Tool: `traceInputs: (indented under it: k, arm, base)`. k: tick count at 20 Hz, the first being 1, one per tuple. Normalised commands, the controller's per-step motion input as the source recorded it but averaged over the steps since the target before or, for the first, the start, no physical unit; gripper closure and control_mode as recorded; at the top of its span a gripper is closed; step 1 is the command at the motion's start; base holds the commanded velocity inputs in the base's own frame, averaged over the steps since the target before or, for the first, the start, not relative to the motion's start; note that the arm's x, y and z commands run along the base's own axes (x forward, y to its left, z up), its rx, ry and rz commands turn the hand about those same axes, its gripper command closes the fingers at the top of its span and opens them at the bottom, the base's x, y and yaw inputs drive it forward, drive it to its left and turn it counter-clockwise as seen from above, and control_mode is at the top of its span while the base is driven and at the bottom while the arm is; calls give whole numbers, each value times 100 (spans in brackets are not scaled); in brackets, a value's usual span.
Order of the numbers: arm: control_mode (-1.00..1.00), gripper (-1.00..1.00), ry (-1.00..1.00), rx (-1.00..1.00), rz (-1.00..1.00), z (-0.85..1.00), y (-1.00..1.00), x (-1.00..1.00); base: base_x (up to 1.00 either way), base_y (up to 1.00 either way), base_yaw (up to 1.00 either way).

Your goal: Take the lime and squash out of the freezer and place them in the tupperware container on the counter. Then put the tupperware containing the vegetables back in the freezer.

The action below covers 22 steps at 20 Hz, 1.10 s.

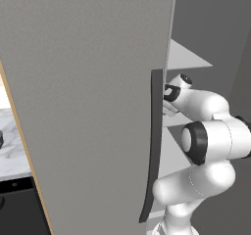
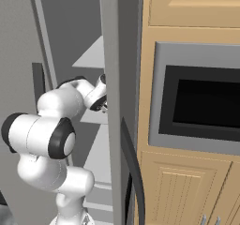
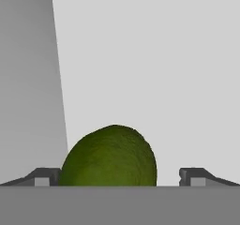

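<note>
Gripper [image 3: 115, 177] stood wide, holding nothing, inside the freezer [image 1: 88, 106]. The lime [image 3: 110, 158] lay on a pale shelf [image 3: 154, 69] between the fingertips [image 3: 44, 177], nearer one of them. Probably firm, light and apt to roll; best pinched across its middle. Contact could not be judged.
</note>
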Motion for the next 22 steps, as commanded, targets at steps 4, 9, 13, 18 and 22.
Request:
traceInputs:
  k: [4, 9, 13, 18, 22]
  arm:
    - [-100, 100, 0, 1, 0, -23, 16, 1]
    - [-100, 100, 0, 0, 0, -6, 1, 1]
    - [-100, 100, -3, 0, -2, 0, -5, -4]
    - [-100, 100, -16, 0, -7, 15, -25, -39]
    - [-100, 100, -23, 0, -9, 23, -45, -77]
  base:
    - [0, 0, 0]
    - [0, 0, 0]
    - [0, 0, 0]
    - [0, 0, 0]
    - [0, 0, 0]
